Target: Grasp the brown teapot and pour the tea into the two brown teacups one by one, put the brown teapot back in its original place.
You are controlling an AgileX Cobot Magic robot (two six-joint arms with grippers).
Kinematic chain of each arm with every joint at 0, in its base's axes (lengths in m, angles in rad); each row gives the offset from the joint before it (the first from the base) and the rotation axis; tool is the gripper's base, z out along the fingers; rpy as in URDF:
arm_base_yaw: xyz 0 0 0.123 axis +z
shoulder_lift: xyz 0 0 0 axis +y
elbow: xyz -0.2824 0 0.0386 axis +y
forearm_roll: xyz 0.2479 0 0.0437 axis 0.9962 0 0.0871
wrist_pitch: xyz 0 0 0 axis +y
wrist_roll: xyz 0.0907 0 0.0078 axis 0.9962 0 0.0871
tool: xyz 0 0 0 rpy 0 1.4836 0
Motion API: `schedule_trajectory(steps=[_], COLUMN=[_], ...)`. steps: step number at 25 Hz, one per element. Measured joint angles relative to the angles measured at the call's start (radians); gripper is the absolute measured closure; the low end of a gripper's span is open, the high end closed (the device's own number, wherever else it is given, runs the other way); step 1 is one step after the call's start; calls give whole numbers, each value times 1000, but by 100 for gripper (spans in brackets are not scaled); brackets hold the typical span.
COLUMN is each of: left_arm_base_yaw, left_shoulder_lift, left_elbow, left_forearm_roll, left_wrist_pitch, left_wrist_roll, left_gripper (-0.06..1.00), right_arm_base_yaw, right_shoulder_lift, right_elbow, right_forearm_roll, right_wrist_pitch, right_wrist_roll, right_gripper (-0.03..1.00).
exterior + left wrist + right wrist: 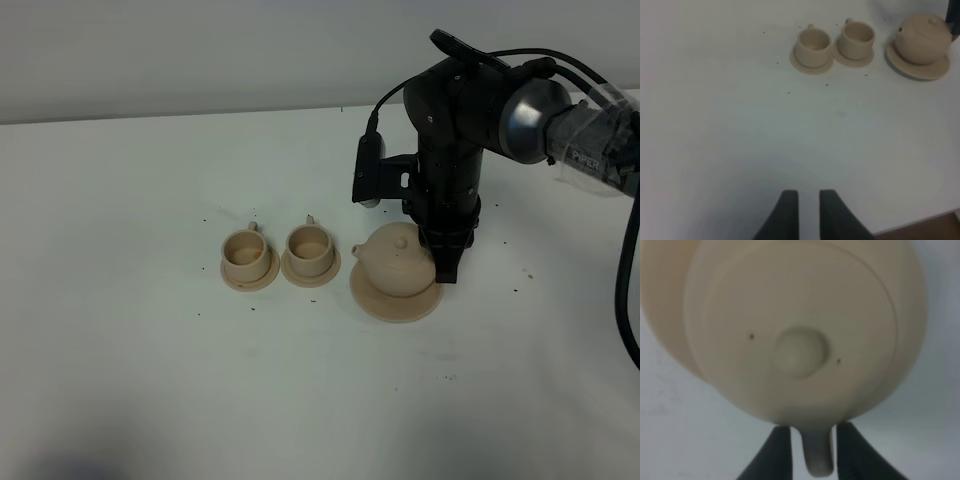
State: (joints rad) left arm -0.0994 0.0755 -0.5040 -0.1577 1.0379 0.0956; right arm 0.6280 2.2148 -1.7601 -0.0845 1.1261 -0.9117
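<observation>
Setting: a white table point(150, 400) seen from above, with a few small dark specks scattered on it.
Brown teapot point(396, 262): a squat beige-tan pot standing upright on the wide saucer plate point(392, 309), to the right of the two cups in the high view.
Spout point(357, 251): points toward the cups.
Lid knob point(800, 354): a small round bump in the middle of the lid, facing the right wrist camera.
Loop handle point(817, 455): on the side of the pot away from the cups.
Inner teacup point(309, 243): a small beige cylinder on its own small saucer point(310, 277), just beside the teapot's plate.
Outer teacup point(244, 251): a matching cup on a second small saucer point(248, 282), next to the first cup, on the side away from the pot.
Cup handles: tiny, both turned toward the far edge of the table.
Right arm point(450, 150): black, reaching down from the right to the teapot's handle side.
Right gripper point(813, 430): its two dark fingers point(775, 455) stand partway apart with the loop handle between them; one looks to be against the handle and a thin pale sliver shows beside the other, so I cannot tell whether it is pressing.
Left gripper point(808, 194): well apart from the tea set, above bare table, with its fingers a little apart and nothing between them.
Left wrist view: the cups and the teapot in a row at the far side of the table.
</observation>
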Motion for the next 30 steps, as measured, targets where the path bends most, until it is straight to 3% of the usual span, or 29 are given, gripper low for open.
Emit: schedule_trajectory(steps=[6,30], left_arm_base_yaw=[0,0], left_shoulder_lift=[0,0], left_elbow=[0,0], left_forearm_roll=[0,0], left_wrist_pitch=[0,0], left_wrist_roll=[0,0], left_gripper=[82,82], right_arm_base_yaw=[0,1], right_shoulder_lift=[1,-15], right_elbow=[0,0], right_forearm_roll=[-1,42], right_wrist_pitch=[5,53], right_wrist_roll=[-2,-3], right_gripper=[85,85])
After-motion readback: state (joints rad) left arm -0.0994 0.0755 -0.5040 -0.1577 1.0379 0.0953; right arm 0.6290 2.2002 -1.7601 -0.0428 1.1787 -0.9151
